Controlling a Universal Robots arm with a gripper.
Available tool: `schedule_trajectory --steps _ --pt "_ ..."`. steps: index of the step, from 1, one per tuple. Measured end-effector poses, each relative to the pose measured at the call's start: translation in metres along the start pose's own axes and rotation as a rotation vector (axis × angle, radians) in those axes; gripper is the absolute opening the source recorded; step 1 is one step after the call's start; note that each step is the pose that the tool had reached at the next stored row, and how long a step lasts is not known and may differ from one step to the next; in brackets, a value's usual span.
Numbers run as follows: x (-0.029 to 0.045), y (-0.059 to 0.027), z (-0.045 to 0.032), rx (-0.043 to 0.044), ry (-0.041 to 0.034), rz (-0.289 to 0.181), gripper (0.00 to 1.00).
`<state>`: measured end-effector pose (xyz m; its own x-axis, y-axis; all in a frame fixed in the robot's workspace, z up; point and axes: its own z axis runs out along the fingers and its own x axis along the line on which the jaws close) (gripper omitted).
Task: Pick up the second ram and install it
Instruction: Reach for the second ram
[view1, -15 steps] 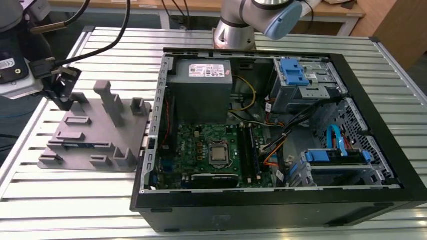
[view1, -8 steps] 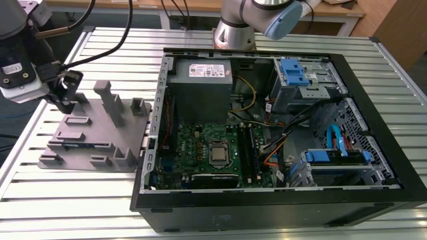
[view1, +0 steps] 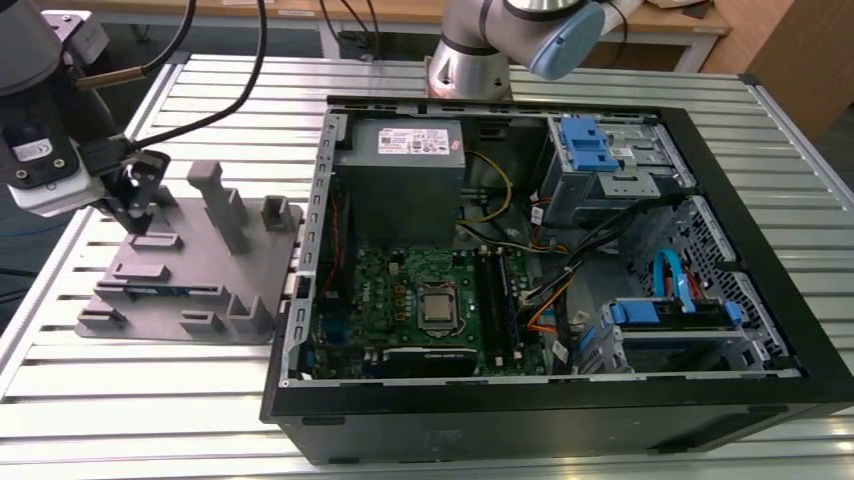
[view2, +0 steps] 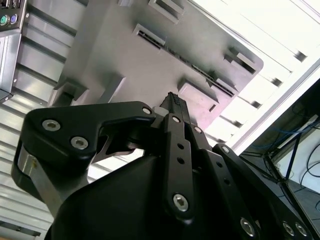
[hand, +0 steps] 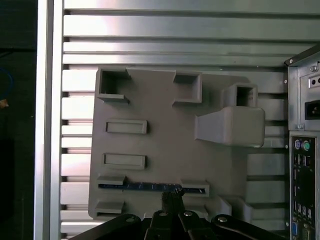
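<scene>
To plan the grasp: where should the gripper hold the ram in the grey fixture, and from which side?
Probably best: grip the second ram on its exposed top edge, mid-length, coming from above. It stands on edge between two end holders of the fixture plate.

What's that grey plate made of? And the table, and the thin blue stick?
Plate: probably plastic; matt grey, chunky moulded or printed blocks, no shine.
Table: looks like metal, likely aluminium; silvery ribbed slats that glint.
Ram: seems to be circuit board; a thin blue-green strip held between the plate's blocks. Its chips are too small to make out.
</scene>
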<state>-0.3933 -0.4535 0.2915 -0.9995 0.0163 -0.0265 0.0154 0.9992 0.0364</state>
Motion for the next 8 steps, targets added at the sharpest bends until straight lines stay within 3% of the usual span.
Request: schedule_trajectory --steps 8 --pt "0.0002 -0.001 0.0083 -0.0001 -0.0001 0.0 0.11"
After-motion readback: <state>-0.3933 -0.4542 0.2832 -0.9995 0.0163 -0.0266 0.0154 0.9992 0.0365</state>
